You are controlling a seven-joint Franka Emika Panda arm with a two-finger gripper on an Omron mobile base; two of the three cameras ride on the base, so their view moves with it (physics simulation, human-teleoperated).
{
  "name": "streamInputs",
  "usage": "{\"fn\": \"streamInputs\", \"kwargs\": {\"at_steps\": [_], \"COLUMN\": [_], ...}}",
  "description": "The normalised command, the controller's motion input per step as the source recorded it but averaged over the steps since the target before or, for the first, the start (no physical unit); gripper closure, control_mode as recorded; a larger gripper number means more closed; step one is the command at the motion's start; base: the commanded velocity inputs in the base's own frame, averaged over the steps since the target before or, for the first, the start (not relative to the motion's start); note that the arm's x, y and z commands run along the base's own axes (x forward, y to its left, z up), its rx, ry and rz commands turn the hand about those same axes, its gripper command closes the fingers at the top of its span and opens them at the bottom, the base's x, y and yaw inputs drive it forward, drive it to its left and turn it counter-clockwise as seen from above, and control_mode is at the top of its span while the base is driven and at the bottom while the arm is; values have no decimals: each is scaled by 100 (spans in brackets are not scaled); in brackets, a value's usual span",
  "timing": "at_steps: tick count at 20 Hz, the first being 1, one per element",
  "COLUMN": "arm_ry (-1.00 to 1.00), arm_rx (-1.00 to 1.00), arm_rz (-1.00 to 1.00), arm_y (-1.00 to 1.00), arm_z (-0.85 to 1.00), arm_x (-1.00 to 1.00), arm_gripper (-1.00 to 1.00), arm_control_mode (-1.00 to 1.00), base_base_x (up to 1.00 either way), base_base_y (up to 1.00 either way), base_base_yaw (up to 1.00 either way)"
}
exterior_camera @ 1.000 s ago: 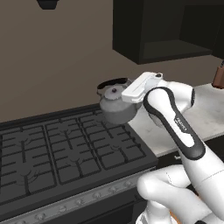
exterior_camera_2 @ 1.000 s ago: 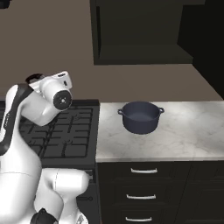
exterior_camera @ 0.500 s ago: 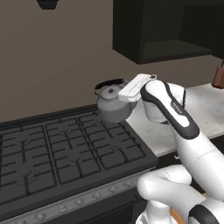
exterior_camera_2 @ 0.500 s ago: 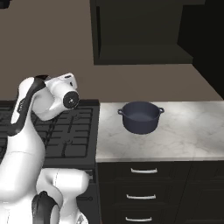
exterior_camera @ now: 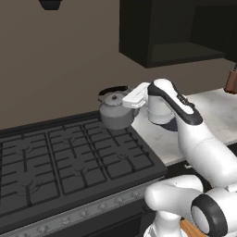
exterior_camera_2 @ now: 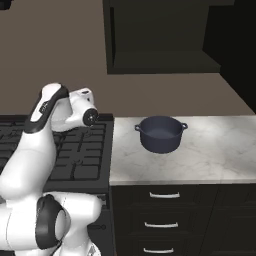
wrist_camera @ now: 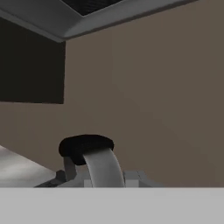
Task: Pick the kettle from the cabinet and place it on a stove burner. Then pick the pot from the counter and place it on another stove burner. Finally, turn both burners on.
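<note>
The small silver-grey kettle [exterior_camera: 115,114] hangs by its black arched handle [wrist_camera: 86,147] over the back right burner of the black stove [exterior_camera: 69,162]. My gripper [exterior_camera: 123,94] is shut on that handle from the right. Whether the kettle's base touches the grate I cannot tell. In the right base view my arm [exterior_camera_2: 50,110] covers the kettle. The dark blue-grey pot [exterior_camera_2: 160,134] stands on the white marble counter [exterior_camera_2: 210,160], to the right of the stove [exterior_camera_2: 85,150]. The black cabinet [exterior_camera: 176,46] hangs above the counter with its shelf recess [exterior_camera_2: 160,55] bare.
A row of knobs [exterior_camera: 92,212] runs along the stove's front edge. A brown object [exterior_camera: 231,79] stands at the far right of the counter. Dark drawer fronts [exterior_camera_2: 165,220] sit below the counter. A tall black unit [exterior_camera_2: 235,60] closes off the right.
The kettle has moved a little left and down toward the back right burner, still in my grip. My arm has stretched out and risen at the elbow. The pot has not moved.
</note>
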Motion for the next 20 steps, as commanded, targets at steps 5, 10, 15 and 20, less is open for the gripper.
{"fn": "streamInputs", "kwargs": {"at_steps": [5, 10, 15, 20], "arm_ry": [4, 3, 1, 0], "arm_rx": [4, 3, 3, 2], "arm_rz": [0, 1, 0, 0], "arm_y": [0, 0, 0, 0], "arm_z": [-26, -24, -20, -14], "arm_x": [38, 39, 39, 36], "arm_gripper": [100, 100, 100, 100], "arm_control_mode": [-100, -100, -100, -100], "base_base_x": [0, 0, 0, 0], "base_base_y": [0, 0, 0, 0], "base_base_yaw": [0, 0, 0, 0]}}
